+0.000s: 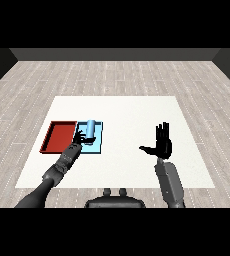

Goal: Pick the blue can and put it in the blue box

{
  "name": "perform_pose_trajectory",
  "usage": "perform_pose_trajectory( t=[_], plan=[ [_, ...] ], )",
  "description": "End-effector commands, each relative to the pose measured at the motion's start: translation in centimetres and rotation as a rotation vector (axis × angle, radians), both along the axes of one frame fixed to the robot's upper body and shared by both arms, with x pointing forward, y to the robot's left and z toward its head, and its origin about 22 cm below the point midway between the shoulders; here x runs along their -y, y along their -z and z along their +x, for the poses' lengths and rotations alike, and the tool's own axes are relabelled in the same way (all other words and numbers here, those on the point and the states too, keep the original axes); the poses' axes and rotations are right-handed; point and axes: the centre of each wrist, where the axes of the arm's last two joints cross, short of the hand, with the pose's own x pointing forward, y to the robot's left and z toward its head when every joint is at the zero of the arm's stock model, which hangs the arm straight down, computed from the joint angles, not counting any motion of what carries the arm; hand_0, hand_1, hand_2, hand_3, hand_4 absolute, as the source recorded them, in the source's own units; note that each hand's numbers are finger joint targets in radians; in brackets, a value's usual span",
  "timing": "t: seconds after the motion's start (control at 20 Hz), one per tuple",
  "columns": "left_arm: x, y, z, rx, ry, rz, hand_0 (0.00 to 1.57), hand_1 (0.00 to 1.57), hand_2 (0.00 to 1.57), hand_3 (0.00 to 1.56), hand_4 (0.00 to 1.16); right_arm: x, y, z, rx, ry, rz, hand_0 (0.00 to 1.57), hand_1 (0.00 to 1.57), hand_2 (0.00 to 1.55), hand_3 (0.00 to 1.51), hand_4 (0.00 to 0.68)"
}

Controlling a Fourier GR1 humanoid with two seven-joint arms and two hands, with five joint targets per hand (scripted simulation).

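Left hand (79, 136) curling round blue can (90, 129), hovering over blue tray (98, 145); release remaining. Right hand (162, 144) idling, fingers spread, holding nothing.

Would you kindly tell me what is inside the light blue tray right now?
A light blue cylindrical can lies in the light blue tray, with the left black robot hand at its side. The tray floor beneath the can and hand is covered.

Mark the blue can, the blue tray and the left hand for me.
blue can (91, 128), head view, middle of its side.
blue tray (97, 148), head view, bare floor near its front right corner.
left hand (80, 136), head view, the fingers beside the can.
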Motion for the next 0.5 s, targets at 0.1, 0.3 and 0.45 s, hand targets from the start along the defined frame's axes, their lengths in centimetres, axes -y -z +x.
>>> perform_pose_trajectory(
  t=[0.1,0.3,0.45],
  plan=[
    [0.0,0.4,-0.3,-0.039,0.008,0.009,0.00,0.00,0.00,0.00,0.00,0.3,0.2,-0.1,0.018,-0.024,0.012,0.00,0.00,0.00,0.00,0.000],
    [-0.6,0.8,-0.8,0.083,-0.019,0.012,0.00,0.00,0.00,0.00,0.00,0.8,-1.3,-0.7,-0.002,-0.025,0.009,0.00,0.00,0.00,0.00,0.000],
    [-1.7,-2.0,1.2,0.340,0.049,-0.063,0.00,0.00,0.00,0.00,0.00,-0.3,0.1,0.4,0.015,-0.035,0.004,0.00,0.00,0.00,0.00,0.000]
  ],
)
